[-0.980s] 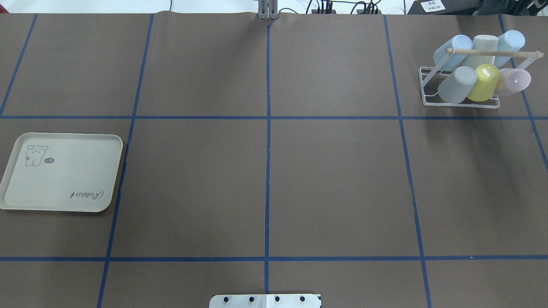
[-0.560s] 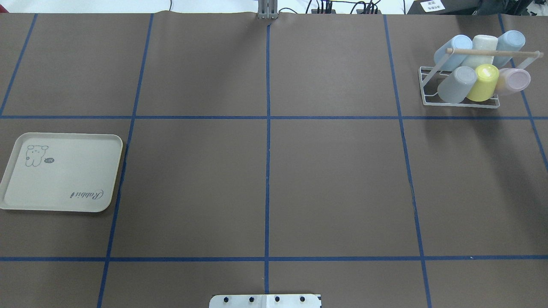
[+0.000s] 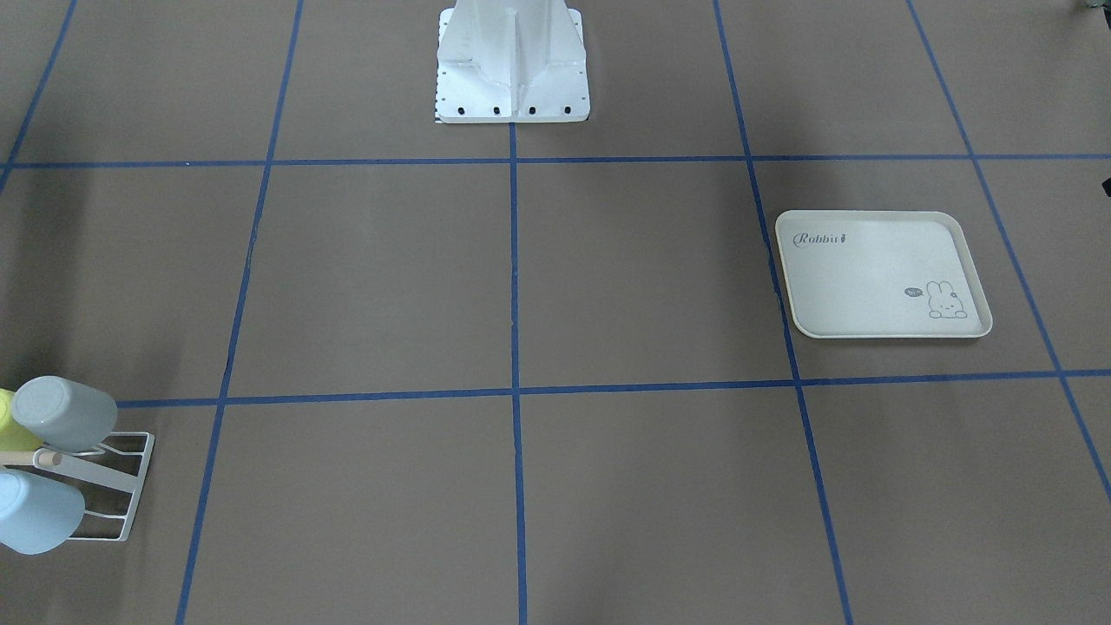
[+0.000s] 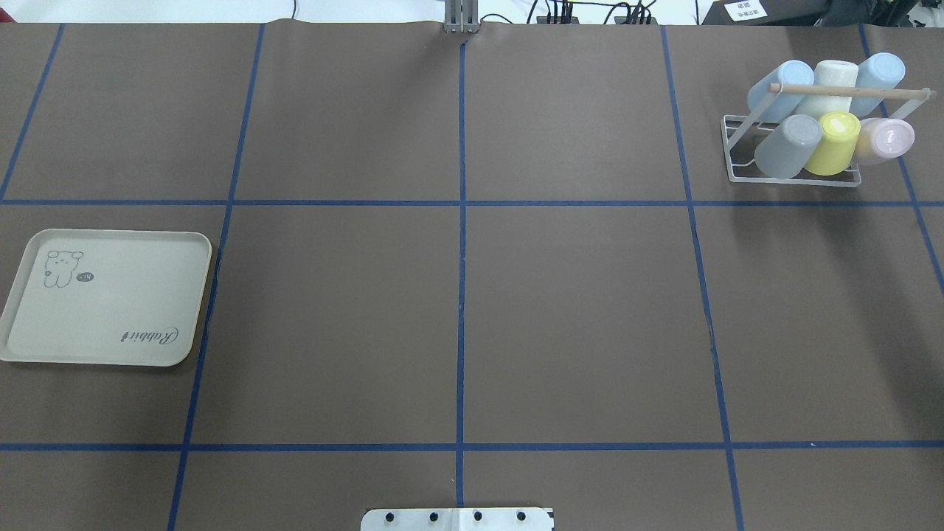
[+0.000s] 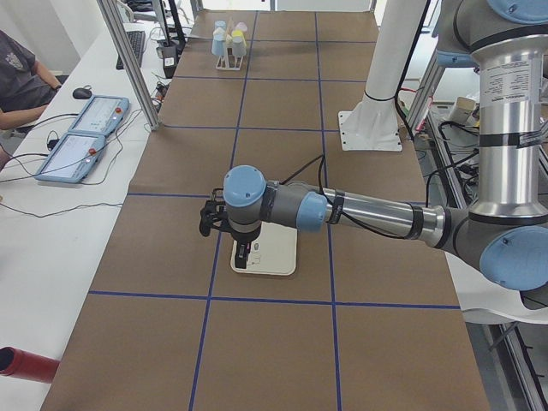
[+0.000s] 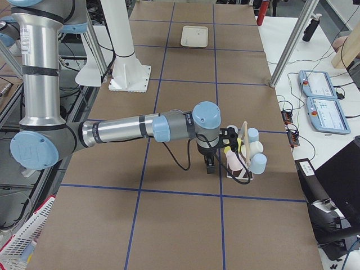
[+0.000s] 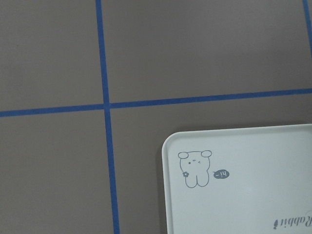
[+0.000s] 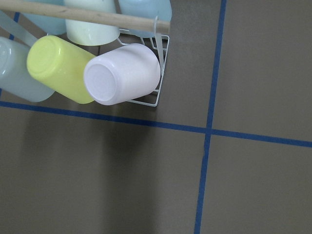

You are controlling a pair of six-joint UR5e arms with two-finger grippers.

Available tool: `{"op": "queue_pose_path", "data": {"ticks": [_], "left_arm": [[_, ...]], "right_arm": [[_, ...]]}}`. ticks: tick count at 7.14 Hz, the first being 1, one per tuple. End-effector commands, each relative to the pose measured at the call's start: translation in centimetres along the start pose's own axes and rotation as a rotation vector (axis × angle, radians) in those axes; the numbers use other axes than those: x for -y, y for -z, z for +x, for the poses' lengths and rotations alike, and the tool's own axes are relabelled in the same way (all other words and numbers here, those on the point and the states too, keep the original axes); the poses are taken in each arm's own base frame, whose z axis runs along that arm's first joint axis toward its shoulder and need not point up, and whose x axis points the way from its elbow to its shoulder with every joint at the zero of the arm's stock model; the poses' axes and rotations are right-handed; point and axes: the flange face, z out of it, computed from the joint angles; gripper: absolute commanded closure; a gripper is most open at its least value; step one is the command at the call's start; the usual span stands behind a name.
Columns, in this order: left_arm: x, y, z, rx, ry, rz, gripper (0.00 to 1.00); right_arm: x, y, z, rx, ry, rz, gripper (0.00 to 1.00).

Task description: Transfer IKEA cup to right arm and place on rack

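The white wire rack point(image 4: 793, 179) with a wooden dowel stands at the table's far right and holds several upturned cups: two light blue, one cream, one grey, one yellow point(image 4: 833, 144) and one pink point(image 4: 887, 140). The right wrist view looks down on the pink cup point(image 8: 122, 73) at the rack's point(image 8: 157, 95) end. My right gripper point(image 6: 209, 164) hangs just beside the rack point(image 6: 243, 175); I cannot tell if it is open or shut. My left gripper point(image 5: 242, 253) hangs over the cream tray point(image 5: 276, 259), state also unclear. No cup shows in either gripper.
The cream "Rabbit" tray point(image 4: 110, 299) lies at the table's left edge with nothing on it, also in the left wrist view point(image 7: 243, 185). The robot's white base point(image 3: 512, 78) stands at the near-middle edge. Operator desks with tablets point(image 6: 323, 104) flank the far side.
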Motion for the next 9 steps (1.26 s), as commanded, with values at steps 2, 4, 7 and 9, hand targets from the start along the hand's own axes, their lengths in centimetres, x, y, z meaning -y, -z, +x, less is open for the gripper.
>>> {"op": "queue_pose_path", "data": {"ticks": [2, 4, 7, 9], "left_arm": [[-0.7, -1.4, -2.1, 0.046, 0.073, -0.028, 0.0], [-2.7, -2.5, -3.4, 0.047, 0.092, -0.055, 0.0], [-2.8, -1.8, -2.8, 0.048, 0.087, -0.042, 0.0], [-2.8, -1.9, -2.7, 0.039, 0.081, -0.043, 0.0]], "right_arm": [[0.8, -0.5, -0.7, 0.011, -0.034, -0.054, 0.01], [-0.1, -0.7, -0.3, 0.001, -0.047, -0.072, 0.01], [0.3, -0.8, -0.3, 0.0, -0.046, -0.07, 0.01], [-0.1, -1.2, 0.2, -0.002, -0.054, -0.081, 0.01]]}}
